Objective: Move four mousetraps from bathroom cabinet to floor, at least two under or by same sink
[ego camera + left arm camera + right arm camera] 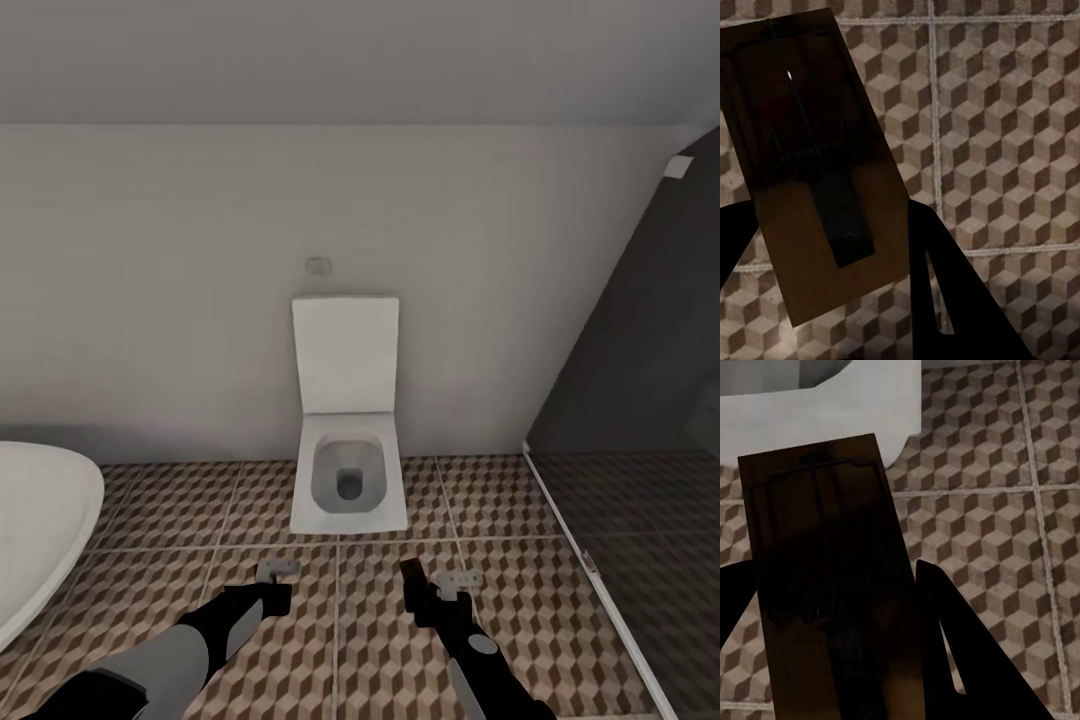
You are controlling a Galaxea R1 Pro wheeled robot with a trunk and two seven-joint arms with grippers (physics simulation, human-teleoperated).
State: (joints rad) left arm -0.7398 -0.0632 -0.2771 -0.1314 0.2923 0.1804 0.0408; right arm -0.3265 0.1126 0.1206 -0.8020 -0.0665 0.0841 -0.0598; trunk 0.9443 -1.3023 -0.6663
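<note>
My left gripper (268, 592) hangs low over the bathroom floor (340, 640), shut on a mousetrap (277, 570). In the left wrist view that mousetrap (810, 165) is a dark-brown plate with thin wire parts, held tilted between the black fingers (945, 292). My right gripper (425, 592) is level with the left one and shut on a second mousetrap (457, 580). The right wrist view has this mousetrap (825, 570) upright between the fingers (960, 645), above cube-patterned tiles (1005, 532). The cabinet and the sink are out of view.
A white square toilet (348, 470) with its lid up stands against the wall straight ahead, and its base (817, 405) is close to the right gripper. A white rounded bathtub (40, 530) is at the left. A dark glass shower screen (640, 420) with a white floor rail closes the right.
</note>
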